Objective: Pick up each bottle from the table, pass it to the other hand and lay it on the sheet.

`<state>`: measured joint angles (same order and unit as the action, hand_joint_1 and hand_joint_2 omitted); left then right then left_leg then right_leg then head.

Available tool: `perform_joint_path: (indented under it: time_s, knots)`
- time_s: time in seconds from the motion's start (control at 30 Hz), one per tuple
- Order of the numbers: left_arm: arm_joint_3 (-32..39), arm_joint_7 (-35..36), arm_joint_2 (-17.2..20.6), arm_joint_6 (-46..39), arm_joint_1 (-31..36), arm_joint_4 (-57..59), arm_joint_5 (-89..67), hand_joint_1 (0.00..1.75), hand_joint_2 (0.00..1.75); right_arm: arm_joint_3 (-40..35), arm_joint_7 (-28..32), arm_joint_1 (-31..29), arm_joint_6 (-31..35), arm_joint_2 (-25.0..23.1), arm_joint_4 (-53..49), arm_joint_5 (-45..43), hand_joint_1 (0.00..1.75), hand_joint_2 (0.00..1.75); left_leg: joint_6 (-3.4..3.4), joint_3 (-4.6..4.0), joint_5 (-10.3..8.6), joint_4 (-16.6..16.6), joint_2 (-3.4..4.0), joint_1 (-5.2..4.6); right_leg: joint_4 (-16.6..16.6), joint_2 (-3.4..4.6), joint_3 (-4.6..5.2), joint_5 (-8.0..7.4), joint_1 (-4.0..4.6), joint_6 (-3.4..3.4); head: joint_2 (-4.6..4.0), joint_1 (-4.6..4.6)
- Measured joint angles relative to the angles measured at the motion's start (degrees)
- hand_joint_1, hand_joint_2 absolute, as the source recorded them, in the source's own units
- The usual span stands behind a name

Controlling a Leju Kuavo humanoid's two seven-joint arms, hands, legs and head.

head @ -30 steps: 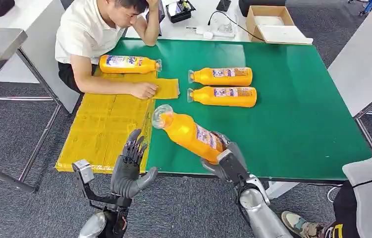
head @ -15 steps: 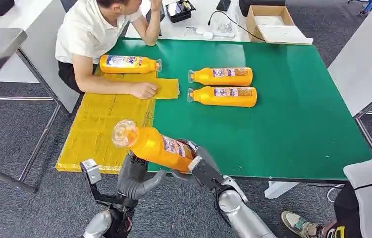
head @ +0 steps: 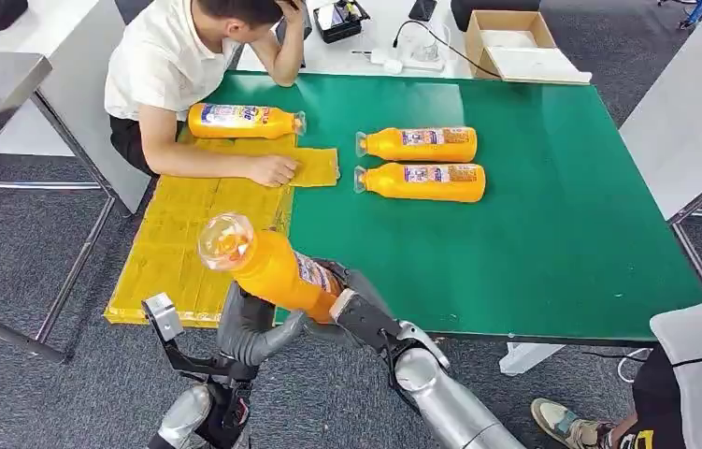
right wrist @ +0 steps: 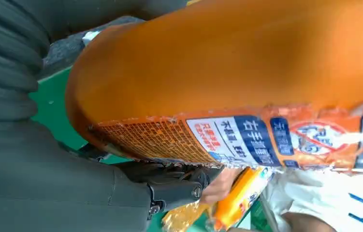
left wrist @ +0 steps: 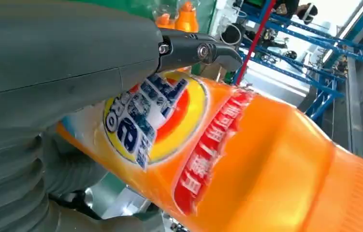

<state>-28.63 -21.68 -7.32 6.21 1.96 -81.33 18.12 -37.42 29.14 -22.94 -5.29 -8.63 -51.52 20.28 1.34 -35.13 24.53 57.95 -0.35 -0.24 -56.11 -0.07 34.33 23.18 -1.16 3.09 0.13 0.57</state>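
Green matting covers the table (head: 562,215) in the head view, with a yellow sheet (head: 188,243) over its left edge, where a person's hand (head: 272,169) rests and 1 bottle (head: 239,121) lies; 2 more bottles (head: 419,144) (head: 422,181) lie side by side on the green. At the near edge the right hand (head: 351,304) grips the held bottle (head: 267,267) by its base, cap tilted toward the camera, while the left hand (head: 251,323) sits beneath it — its fingers hidden by the bottle. Left wrist view: fingers beside the label, but this hand is still open. Right wrist view: fingers (right wrist: 169,186) curl under the bottle's orange body, its cap end cut off.
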Motion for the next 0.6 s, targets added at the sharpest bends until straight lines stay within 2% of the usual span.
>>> perform_joint_path:
  time_s: [0.03,0.07,0.1,0.13,0.3,0.43,0.57,0.6]
  knots:
    - [0.09,0.02,0.00,0.00,0.03,0.17,0.02,0.58,1.75,-0.11,-0.09,-0.11,0.00,0.00,0.06,0.00,1.57,1.75,0.00,0.00,0.00,0.00,0.00,0.00,0.00,0.00,0.00,0.00,0.00,0.00,0.00,-0.04]
    - [0.15,0.04,0.00,0.00,0.08,0.28,0.09,1.47,1.75,-0.17,-0.09,-0.15,0.00,-0.02,0.09,-0.02,1.55,1.75,0.00,0.00,0.00,0.00,0.01,0.00,0.00,0.00,0.00,0.00,0.00,0.00,0.00,-0.04]
    - [0.24,0.09,0.00,0.00,0.09,0.31,0.20,1.66,1.75,-0.37,-0.09,-0.20,0.00,-0.04,0.13,-0.02,1.55,1.75,0.00,0.00,0.00,0.00,0.02,0.00,0.00,0.00,0.00,0.00,0.00,0.00,0.00,-0.02]
    - [0.31,0.22,0.00,-0.02,0.10,0.33,0.39,1.75,1.75,-0.57,-0.09,-0.28,0.00,-0.04,0.17,0.00,1.54,1.75,0.00,0.00,0.00,0.00,0.02,0.00,0.00,0.00,0.01,0.00,0.00,0.00,0.00,-0.02]
    - [0.87,1.27,0.00,-0.35,0.30,1.31,1.60,1.75,1.75,-2.19,0.44,-1.09,-0.22,0.50,0.70,1.01,1.45,1.75,0.00,0.00,0.00,0.00,0.01,0.00,0.00,0.00,0.01,0.00,0.00,0.00,0.00,-0.04]
    - [1.16,0.98,0.00,-0.02,0.39,1.77,1.18,1.75,1.75,-3.39,0.70,-1.83,-0.39,1.05,1.22,1.62,1.45,1.75,0.00,0.00,0.00,0.00,0.03,0.00,0.00,0.01,0.02,0.00,0.00,0.00,0.00,-0.02]
    - [1.40,0.33,0.02,0.22,0.40,1.86,0.98,1.75,1.75,-4.28,0.94,-2.44,-0.92,1.33,1.46,1.60,1.26,1.75,0.00,0.00,0.00,0.00,0.02,0.00,0.00,0.01,0.02,0.00,0.00,0.00,0.00,-0.02]
    - [1.42,0.28,0.02,0.28,0.39,1.90,0.98,1.75,1.75,-4.37,0.94,-2.54,-1.03,1.38,1.55,1.62,0.56,1.75,0.00,0.00,0.00,0.00,0.02,0.00,0.00,0.01,0.02,0.00,0.00,0.00,0.00,-0.02]
